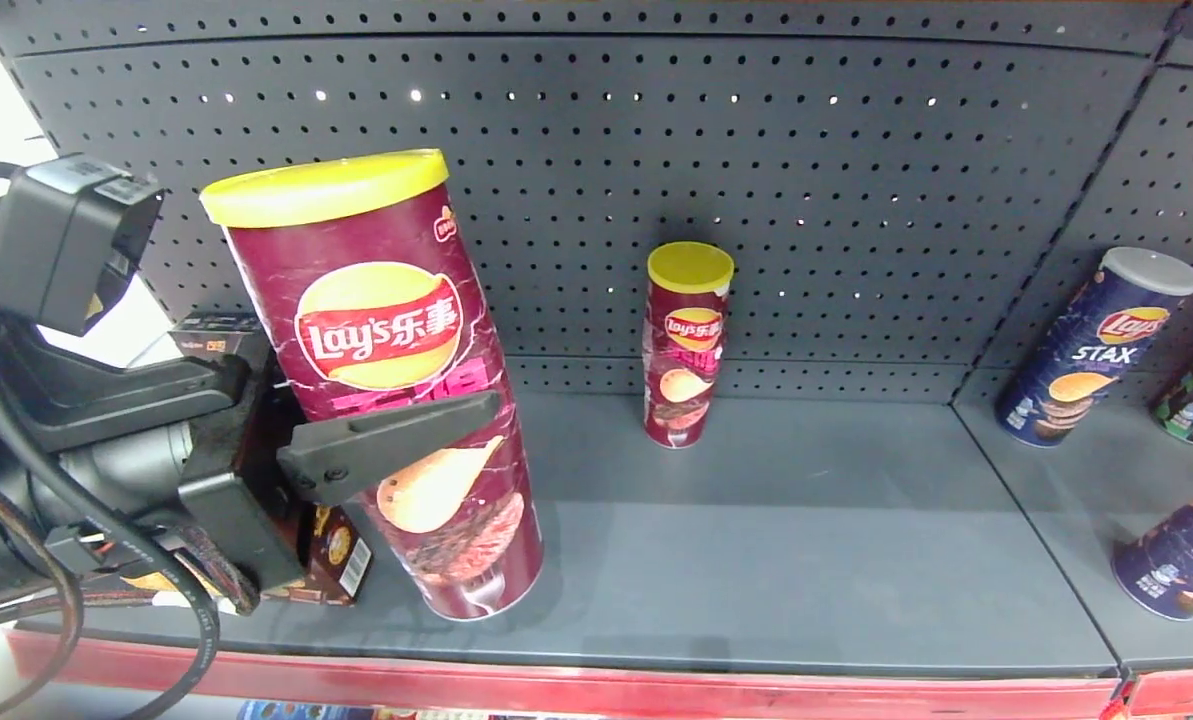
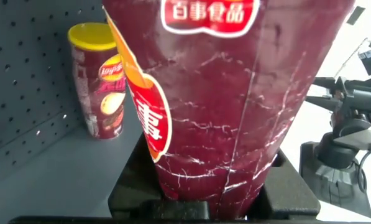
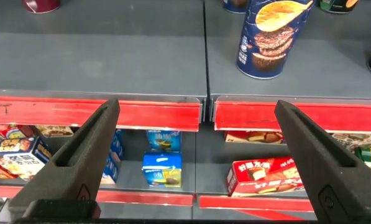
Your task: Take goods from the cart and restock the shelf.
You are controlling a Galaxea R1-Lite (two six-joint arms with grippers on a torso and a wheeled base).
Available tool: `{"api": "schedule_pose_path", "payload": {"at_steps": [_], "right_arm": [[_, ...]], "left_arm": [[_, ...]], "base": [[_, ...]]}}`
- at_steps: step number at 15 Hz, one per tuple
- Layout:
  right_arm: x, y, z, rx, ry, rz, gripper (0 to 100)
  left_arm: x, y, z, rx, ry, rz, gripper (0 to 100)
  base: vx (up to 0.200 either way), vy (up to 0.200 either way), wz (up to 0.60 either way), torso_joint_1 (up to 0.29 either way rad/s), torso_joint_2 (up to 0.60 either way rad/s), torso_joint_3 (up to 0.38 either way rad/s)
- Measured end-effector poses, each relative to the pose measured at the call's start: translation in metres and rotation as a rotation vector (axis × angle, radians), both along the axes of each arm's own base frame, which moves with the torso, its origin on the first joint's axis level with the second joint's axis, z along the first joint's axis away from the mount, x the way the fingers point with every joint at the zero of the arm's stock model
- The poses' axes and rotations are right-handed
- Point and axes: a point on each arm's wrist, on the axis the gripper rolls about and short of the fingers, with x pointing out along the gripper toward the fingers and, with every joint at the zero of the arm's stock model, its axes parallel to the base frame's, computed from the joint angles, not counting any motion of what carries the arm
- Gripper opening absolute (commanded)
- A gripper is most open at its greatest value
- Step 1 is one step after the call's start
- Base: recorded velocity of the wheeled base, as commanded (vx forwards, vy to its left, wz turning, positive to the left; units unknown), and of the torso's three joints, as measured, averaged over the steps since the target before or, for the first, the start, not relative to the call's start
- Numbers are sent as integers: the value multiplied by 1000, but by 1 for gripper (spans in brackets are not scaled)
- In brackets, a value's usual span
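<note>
The left hand (image 1: pixel 436 410) is clenched around a maroon chip can (image 1: pixel 376 330) with a yellow lid, gripping it at mid-height. One dark finger crosses the can's front in the head view. The can is lid up at about seven o'clock on the grey shelf (image 1: pixel 806 540), near its front edge. Whether its base touches the board I cannot tell. Just behind the hand, at eight o'clock, lies a small brown box (image 1: pixel 341 560).

A second maroon can (image 1: pixel 687 345) of the same kind stands upright at twelve o'clock, close to the pegboard (image 1: pixel 756 180) and well apart from the held one. At three o'clock, on the neighbouring shelf section, stand two blue cans (image 1: pixel 1096 345), one towards the back and one nearer the front.

The right hand (image 3: pixel 197 104) is released, its fingers spread wide in front of the red edge strip (image 3: pixel 154 115). Packaged boxes (image 3: pixel 163 171) sit on the shelf below.
</note>
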Motion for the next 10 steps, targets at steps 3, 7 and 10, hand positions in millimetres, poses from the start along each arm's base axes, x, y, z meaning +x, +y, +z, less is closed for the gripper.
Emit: {"api": "schedule_pose_path", "payload": {"at_steps": [3, 7, 10], "right_arm": [[0, 0, 0, -1, 0, 0, 100], [0, 0, 0, -9, 1, 5, 100], [-4, 1, 20, -32, -46, 67, 100]], "left_arm": [[1, -1, 2, -9, -21, -2, 0], [8, -2, 4, -24, -47, -3, 0], [9, 2, -3, -12, -16, 16, 0]], "base": [[0, 0, 0, 0, 0, 0], [0, 0, 0, 0, 0, 0], [0, 0, 0, 0, 0, 0]]}}
